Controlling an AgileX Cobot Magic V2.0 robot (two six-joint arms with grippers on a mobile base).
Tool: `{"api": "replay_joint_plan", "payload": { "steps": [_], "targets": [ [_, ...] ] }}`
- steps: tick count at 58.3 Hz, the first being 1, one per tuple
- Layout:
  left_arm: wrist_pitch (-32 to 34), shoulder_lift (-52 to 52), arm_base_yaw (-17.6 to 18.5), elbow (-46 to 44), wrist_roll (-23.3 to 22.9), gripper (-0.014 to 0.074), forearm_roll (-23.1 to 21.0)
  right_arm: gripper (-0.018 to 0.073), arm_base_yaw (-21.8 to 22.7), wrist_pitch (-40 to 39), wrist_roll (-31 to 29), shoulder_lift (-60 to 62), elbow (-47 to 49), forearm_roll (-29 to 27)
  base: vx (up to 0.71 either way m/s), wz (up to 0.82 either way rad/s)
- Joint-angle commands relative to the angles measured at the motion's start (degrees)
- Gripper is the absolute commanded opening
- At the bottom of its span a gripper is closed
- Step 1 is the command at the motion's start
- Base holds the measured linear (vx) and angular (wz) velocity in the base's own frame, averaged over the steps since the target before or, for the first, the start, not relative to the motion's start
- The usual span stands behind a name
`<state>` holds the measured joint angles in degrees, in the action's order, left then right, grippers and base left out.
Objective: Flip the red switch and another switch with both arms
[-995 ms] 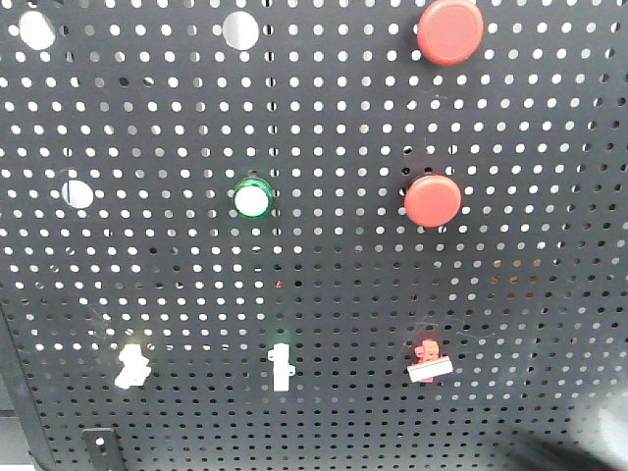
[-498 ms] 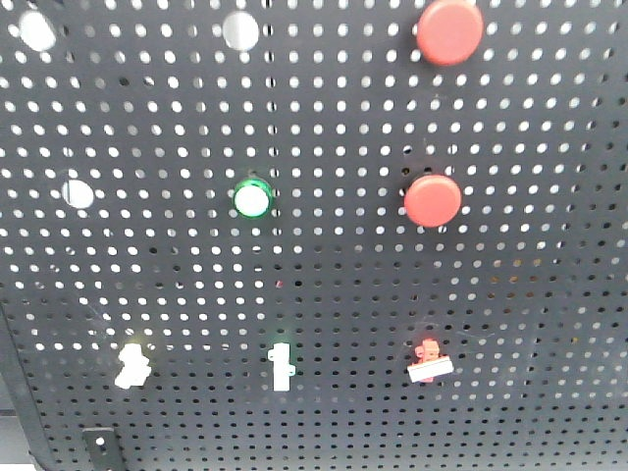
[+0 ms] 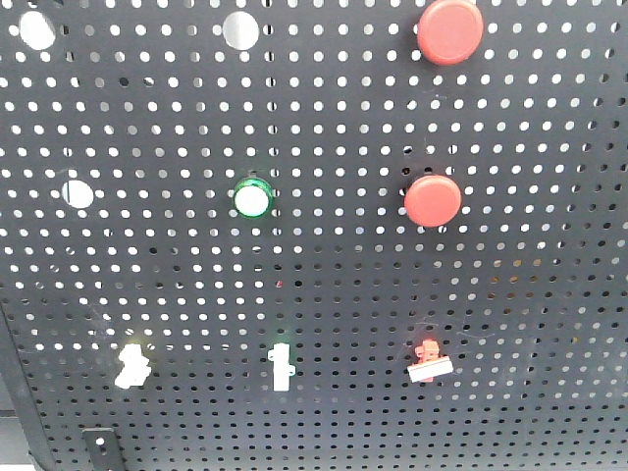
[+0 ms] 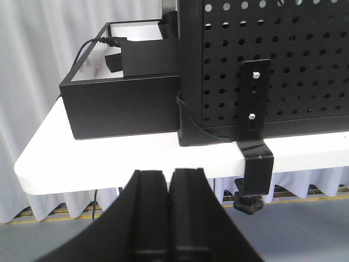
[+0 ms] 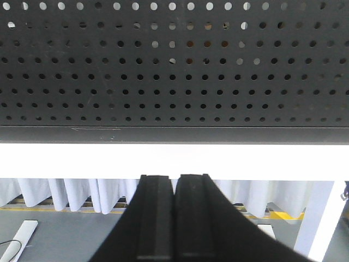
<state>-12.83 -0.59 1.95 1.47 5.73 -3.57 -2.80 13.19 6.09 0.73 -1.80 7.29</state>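
Observation:
The red switch [image 3: 429, 360] sits low on the right of the black pegboard [image 3: 324, 275], its white lever lying sideways under a red glowing base. Low on the left is the other switch [image 3: 131, 364], pale yellow with a white lever. Neither arm shows in the front view. My left gripper [image 4: 169, 173] is shut and empty, below the white table edge [image 4: 131, 164] near the board's clamped left corner. Shut and empty too, my right gripper [image 5: 175, 178] hangs below the table edge [image 5: 174, 158], facing the board's bottom rows.
A green-based toggle [image 3: 281, 367] stands between the two switches. Higher up are a round green button [image 3: 252, 199] and two large red push buttons [image 3: 432, 200] [image 3: 450, 30]. A black box [image 4: 122, 93] with a cable sits left of the board; a clamp [image 4: 254, 142] grips the table.
A blurred dark and grey arm part at the bottom right of the front view two seconds ago has dropped out of sight. The switches look unchanged.

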Motion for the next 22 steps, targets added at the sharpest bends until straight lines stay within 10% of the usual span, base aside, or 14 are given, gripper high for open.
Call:
{"api": "replay_joint_plan", "payload": {
  "steps": [1,22],
  "targets": [
    [4.53,-0.98,-0.08,1.10,-0.28,0.0002,-0.19,-0.0006,0.16,-4.50,-0.52,0.34,-0.27,0.38,0.00,0.00],
    [4.53,-0.98,-0.08,1.10,-0.28,0.0002,-0.19,-0.0006,0.16,-4.50,-0.57,0.34,-0.27,0.38,0.00,0.00]
  ]
}}
